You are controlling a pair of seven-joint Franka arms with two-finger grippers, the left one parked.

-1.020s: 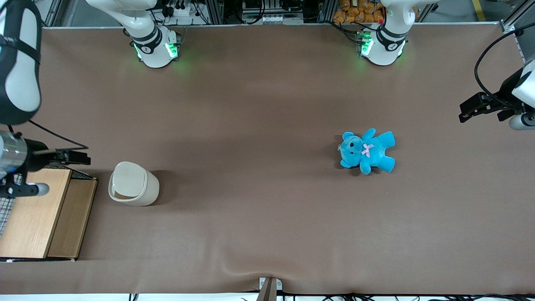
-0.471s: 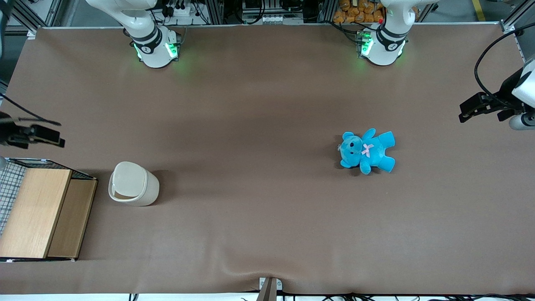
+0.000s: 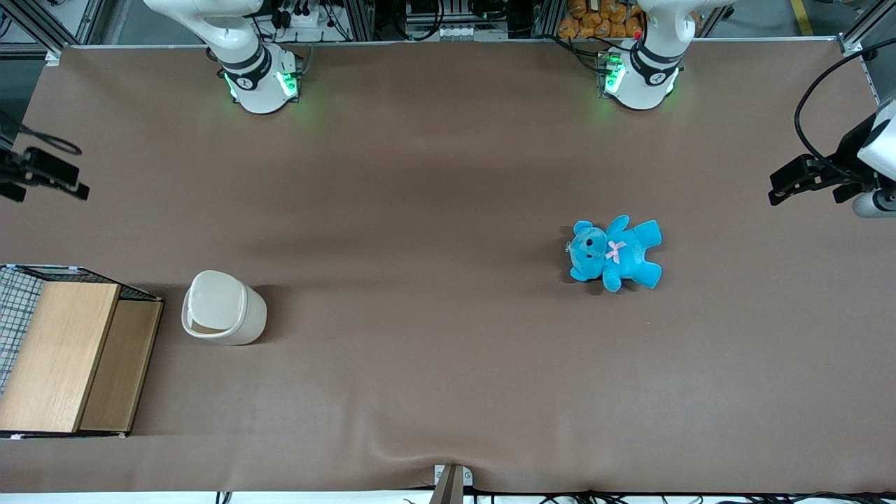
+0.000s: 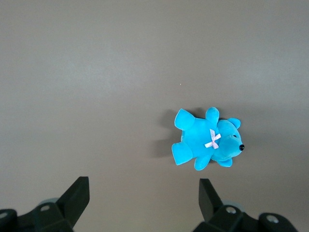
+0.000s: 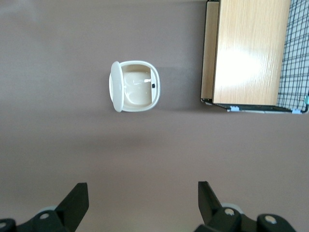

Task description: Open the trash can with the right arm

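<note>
The trash can (image 3: 224,308) is a small cream-white bin standing on the brown table toward the working arm's end. In the right wrist view the trash can (image 5: 136,86) shows its hollow inside, with the lid (image 5: 115,86) tipped up on edge at one side. The right arm's black gripper (image 3: 73,183) hangs at the table's edge, farther from the front camera than the can and well apart from it. Seen from the wrist, the gripper (image 5: 142,185) is open, high above the table, with only bare table between its fingertips.
A light wooden box with wire mesh (image 3: 63,353) stands beside the can, at the table's edge (image 5: 251,53). A blue teddy (image 3: 614,252) lies toward the parked arm's end. The right arm's base (image 3: 259,80) stands at the back edge.
The right arm's gripper has drawn away from above the wooden box, moving farther from the front camera. The arm's large white link has left the front view. The can has not moved.
</note>
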